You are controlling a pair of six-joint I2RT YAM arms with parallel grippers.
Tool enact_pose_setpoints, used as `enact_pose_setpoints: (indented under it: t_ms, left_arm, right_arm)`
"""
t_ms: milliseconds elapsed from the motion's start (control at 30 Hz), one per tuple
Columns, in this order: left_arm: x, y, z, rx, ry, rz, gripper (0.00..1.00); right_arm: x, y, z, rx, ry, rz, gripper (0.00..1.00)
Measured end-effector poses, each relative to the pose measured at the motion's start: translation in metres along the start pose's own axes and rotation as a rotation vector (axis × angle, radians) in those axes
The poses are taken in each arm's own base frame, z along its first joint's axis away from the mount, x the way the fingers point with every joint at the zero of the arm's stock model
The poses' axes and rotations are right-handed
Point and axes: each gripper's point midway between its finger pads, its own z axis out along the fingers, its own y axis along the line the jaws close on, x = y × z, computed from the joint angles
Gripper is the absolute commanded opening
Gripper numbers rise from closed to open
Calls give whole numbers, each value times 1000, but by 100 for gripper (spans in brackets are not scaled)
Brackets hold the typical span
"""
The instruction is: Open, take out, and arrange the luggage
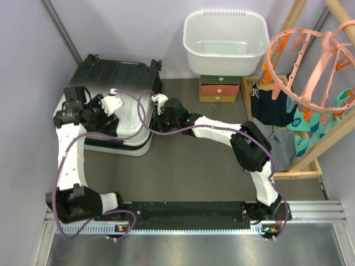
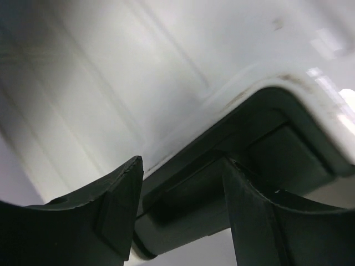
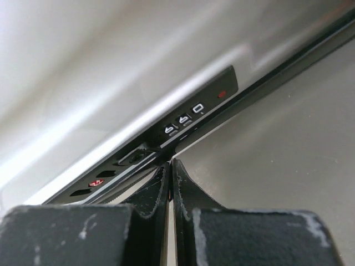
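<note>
text: none legible | luggage [image 3: 83, 66] lock panel [image 3: 188, 119]: white arrow symbols

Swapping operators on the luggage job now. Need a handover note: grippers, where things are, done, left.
Left gripper: open at the black handle recess on the shell's white end, nothing gripped.
Right gripper: shut, tips at the seam just below the lock panel.
Luggage: lying flat on the table, left of centre, looks closed.
Done: nothing visible yet.
Left: open it, take out what is inside, arrange.
</note>
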Motion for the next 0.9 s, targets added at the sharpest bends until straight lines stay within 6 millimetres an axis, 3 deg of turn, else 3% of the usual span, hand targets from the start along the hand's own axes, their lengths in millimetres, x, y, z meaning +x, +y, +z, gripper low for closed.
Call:
enact_pose_setpoints:
  t_ms: [167, 267, 333, 433, 600, 900]
  left_arm:
    - [-28, -17, -18, 203, -70, 53, 65]
    - [-48, -10, -40, 197, -135, 90, 66]
    - [-52, -12, -50, 186, -149, 121, 66]
    - [-40, -28, -53, 213, -122, 161, 67]
    - [-3, -72, -39, 360, -27, 193, 68]
    - [-2, -70, -32, 385, -24, 195, 72]
  right_arm:
    - [-2, -2, 1, -8, 2, -47, 0]
    - [-1, -2, 1, -12, 3, -62, 0]
    - [-2, -2, 1, -14, 3, -68, 0]
    - [-2, -2, 1, -15, 3, -73, 0]
    - [-2, -2, 1, -16, 3, -78, 0]
    - [-2, -2, 1, -17, 3, -78, 0]
